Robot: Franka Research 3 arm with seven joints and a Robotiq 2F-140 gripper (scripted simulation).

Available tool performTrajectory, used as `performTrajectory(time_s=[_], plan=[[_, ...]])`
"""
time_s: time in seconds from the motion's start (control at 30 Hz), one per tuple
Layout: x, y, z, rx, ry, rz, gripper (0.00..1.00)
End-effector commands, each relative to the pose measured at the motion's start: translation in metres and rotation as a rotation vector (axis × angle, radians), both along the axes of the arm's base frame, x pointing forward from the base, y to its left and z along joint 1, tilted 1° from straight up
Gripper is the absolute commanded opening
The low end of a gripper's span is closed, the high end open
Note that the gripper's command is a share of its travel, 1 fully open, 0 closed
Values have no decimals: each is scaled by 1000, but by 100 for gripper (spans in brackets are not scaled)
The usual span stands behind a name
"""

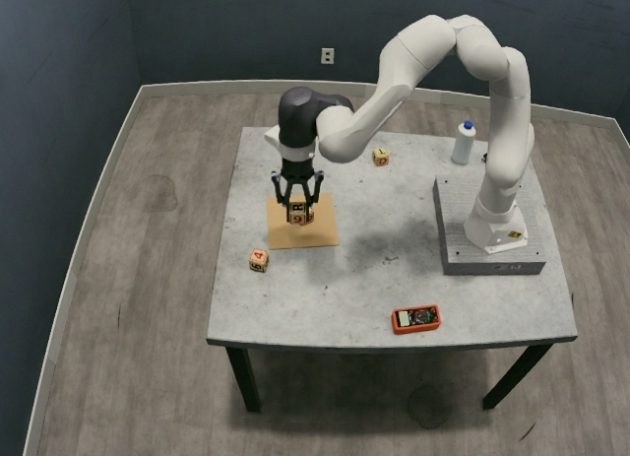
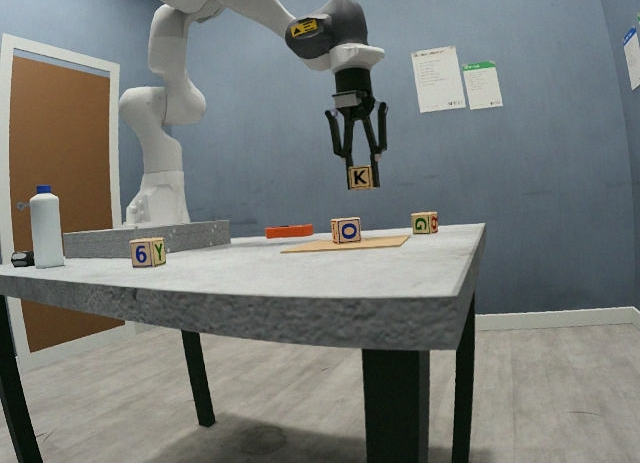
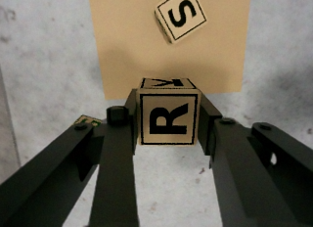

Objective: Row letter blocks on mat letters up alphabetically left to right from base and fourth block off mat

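My gripper (image 1: 298,218) (image 2: 362,180) (image 3: 164,103) is shut on the R block (image 1: 297,206) (image 2: 360,177) (image 3: 168,120) and holds it in the air above the mat area. Its R faces up, with a K on one side. The S block (image 2: 346,230) (image 3: 181,16) sits on the tan mat (image 1: 325,237) (image 2: 392,241) (image 3: 122,46), turned askew to its edges, S on top; it is mostly hidden in the top view. The 4 block (image 1: 259,260) (image 2: 424,223) lies off the mat, a red 4 on top. A block (image 1: 380,156) (image 2: 147,252) with what looks like a green T on top stands off the mat.
A white bottle (image 1: 463,145) (image 2: 46,231) with a blue cap stands near the robot's base block (image 1: 493,268) (image 2: 201,236). An orange multimeter (image 1: 415,319) (image 2: 289,231) lies near the table edge in the top view.
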State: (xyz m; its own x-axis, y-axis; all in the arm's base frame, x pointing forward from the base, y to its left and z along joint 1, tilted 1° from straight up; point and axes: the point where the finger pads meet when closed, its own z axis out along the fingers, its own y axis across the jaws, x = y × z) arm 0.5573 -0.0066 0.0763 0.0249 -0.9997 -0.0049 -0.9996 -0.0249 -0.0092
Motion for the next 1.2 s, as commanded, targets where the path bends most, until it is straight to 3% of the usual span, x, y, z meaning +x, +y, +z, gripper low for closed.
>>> performTrajectory(time_s=[0.0, 0.73, 0.93, 1.17], plan=[[2, -4, 2, -5, -3, -139, 33], [3, -8, 0, -4, -3, -177, 33], [3, -8, -15, -4, -3, -177, 33], [4, -8, -48, -4, -3, -177, 33]])
